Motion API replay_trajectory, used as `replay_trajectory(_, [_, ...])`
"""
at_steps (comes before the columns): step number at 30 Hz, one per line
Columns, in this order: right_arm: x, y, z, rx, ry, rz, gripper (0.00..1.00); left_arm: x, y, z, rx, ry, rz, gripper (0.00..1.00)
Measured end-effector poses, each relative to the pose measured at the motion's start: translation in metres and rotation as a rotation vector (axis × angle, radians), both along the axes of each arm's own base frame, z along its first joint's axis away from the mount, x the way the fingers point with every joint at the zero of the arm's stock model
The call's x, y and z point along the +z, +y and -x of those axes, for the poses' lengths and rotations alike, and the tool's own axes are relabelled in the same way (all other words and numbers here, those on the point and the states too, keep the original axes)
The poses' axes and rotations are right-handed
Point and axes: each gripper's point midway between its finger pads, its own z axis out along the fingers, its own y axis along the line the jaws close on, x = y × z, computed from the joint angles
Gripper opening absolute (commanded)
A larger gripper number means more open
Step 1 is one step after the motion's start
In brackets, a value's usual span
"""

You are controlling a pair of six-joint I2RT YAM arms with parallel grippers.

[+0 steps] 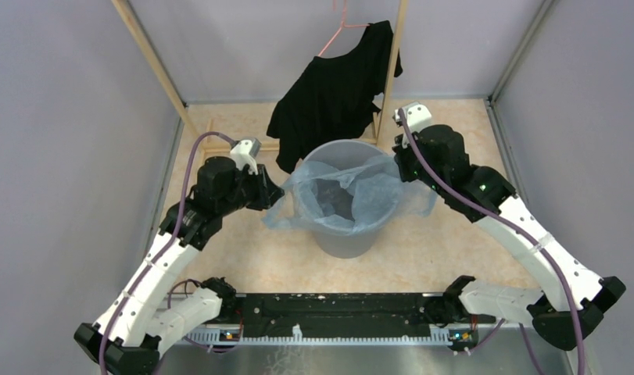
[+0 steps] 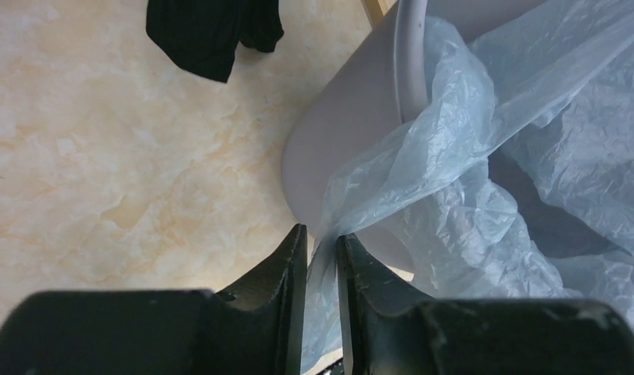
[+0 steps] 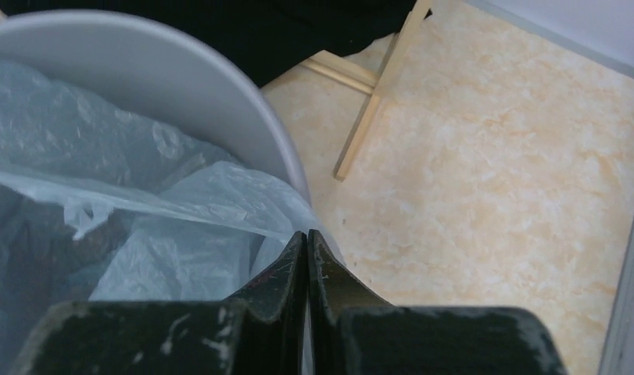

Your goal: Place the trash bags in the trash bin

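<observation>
The grey trash bin [image 1: 345, 234] stands upright in the middle of the floor. The pale blue trash bag [image 1: 352, 195] lies spread over its mouth, sagging inside and hanging over the rim on both sides. My left gripper [image 1: 276, 197] is at the bin's left side, outside the rim. In the left wrist view the left gripper [image 2: 321, 246] is closing on a bunched edge of the bag [image 2: 485, 156] beside the bin wall [image 2: 337, 133]. My right gripper [image 1: 406, 173] is at the bin's right rim. In the right wrist view the right gripper [image 3: 307, 236] is shut on the bag's edge [image 3: 141, 258] beside the bin rim [image 3: 165, 78].
A black shirt [image 1: 333, 94] on a pink hanger [image 1: 341, 27] hangs from a wooden frame [image 1: 153, 58] just behind the bin, its hem near the far rim. The frame's foot [image 3: 376, 101] lies on the floor behind the right gripper. Grey walls enclose the marbled floor [image 1: 454, 242].
</observation>
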Motion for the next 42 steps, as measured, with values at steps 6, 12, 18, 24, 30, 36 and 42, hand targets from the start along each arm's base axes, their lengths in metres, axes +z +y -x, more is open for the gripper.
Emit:
replay_trajectory(6, [0.005, -0.012, -0.031, -0.101, -0.026, -0.06, 0.0, 0.013, -0.002, -0.016, 0.029, -0.042, 0.008, 0.04])
replay_trajectory(12, [0.006, -0.017, -0.065, -0.149, -0.041, -0.148, 0.0, 0.02, -0.006, -0.035, 0.06, -0.078, 0.01, 0.0])
replay_trajectory(18, [-0.012, 0.001, -0.09, -0.119, -0.009, -0.177, 0.0, 0.017, 0.006, -0.06, 0.175, -0.107, -0.031, 0.0])
replay_trajectory(24, [-0.03, -0.001, -0.111, -0.129, 0.038, -0.266, 0.0, -0.005, 0.013, -0.076, 0.259, -0.084, -0.057, 0.0])
replay_trajectory(30, [-0.082, -0.027, -0.114, -0.185, 0.135, -0.327, 0.0, -0.01, 0.002, -0.081, 0.228, -0.076, -0.027, 0.0])
replay_trajectory(36, [-0.118, -0.01, -0.095, -0.117, 0.24, -0.375, 0.0, -0.044, -0.002, -0.083, 0.227, -0.009, -0.046, 0.0])
replay_trajectory(42, [-0.12, -0.008, -0.097, -0.12, 0.24, -0.398, 0.0, -0.106, 0.006, -0.062, 0.241, 0.135, -0.101, 0.0])
